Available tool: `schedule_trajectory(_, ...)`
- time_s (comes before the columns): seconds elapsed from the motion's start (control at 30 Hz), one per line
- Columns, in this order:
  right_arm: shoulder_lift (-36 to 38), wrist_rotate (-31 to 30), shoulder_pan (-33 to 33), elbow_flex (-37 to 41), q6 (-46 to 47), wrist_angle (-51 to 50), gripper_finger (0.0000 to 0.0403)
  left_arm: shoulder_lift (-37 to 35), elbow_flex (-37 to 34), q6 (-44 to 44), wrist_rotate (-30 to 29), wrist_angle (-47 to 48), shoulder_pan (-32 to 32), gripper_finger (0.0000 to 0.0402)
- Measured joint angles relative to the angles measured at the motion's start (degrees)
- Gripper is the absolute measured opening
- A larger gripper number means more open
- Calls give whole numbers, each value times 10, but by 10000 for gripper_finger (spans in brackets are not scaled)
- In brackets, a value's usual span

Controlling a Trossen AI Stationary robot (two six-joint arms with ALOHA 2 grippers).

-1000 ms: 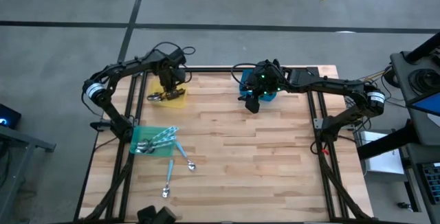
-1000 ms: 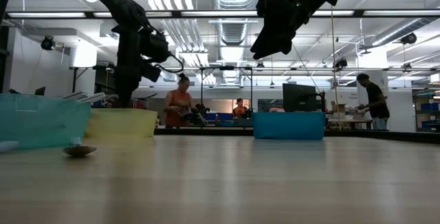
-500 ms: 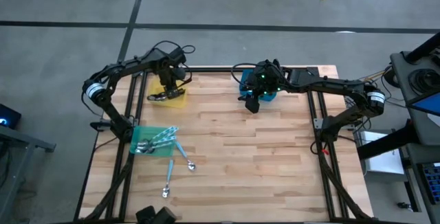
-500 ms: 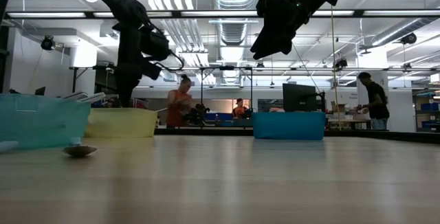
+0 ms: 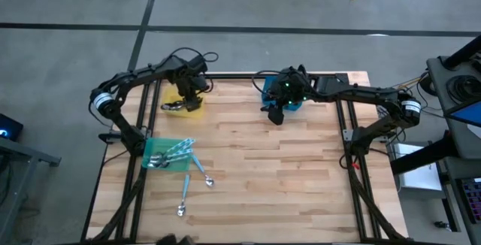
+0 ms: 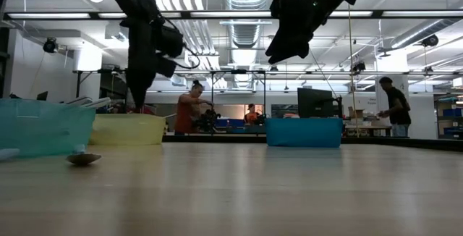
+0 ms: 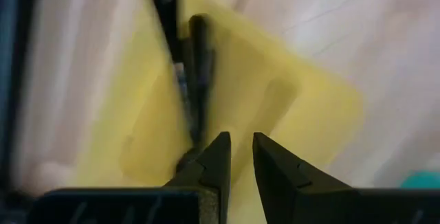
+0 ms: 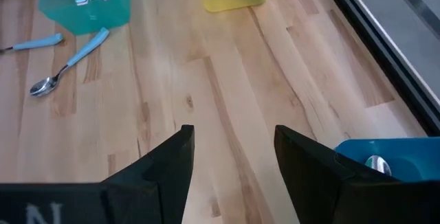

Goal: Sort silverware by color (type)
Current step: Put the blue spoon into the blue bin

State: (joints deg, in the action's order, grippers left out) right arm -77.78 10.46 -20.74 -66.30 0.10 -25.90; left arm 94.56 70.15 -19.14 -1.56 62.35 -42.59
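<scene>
My left gripper (image 5: 188,93) (image 7: 240,148) points straight down over the yellow bin (image 5: 186,104) at the table's far left. Its fingers stand a narrow gap apart with nothing between them. Dark utensils (image 7: 196,80) lie in that bin below the fingertips. The green bin (image 5: 161,153) at the left edge holds light-blue-handled spoons. Two more such spoons (image 5: 199,168) (image 5: 183,197) lie flat on the table beside it. My right gripper (image 5: 274,115) (image 8: 234,148) hangs open above the table by the blue bin (image 8: 385,165), in which a silver spoon (image 8: 375,162) shows.
The wooden table (image 5: 285,170) is bare planks across its middle and right. Black frame rails (image 5: 349,147) run along both sides. In the low view, people stand at benches (image 6: 189,113) in the room beyond the table's far edge.
My left gripper has risen a little and shifted toward the table's right, staying above the yellow bin. The right arm has kept still.
</scene>
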Motion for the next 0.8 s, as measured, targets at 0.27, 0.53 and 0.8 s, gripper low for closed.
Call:
schedule_trajectory(0.27,0,0,44,12,34,-59,192,-79,-27,46,63,-60,170,38)
schedule_trajectory(0.53,0,0,93,63,86,-20,192,-95,-51,58,-27,-127,270,37)
schedule_trajectory(0.8,0,0,124,82,165,-2,192,-105,-51,138,53,-126,353,37)
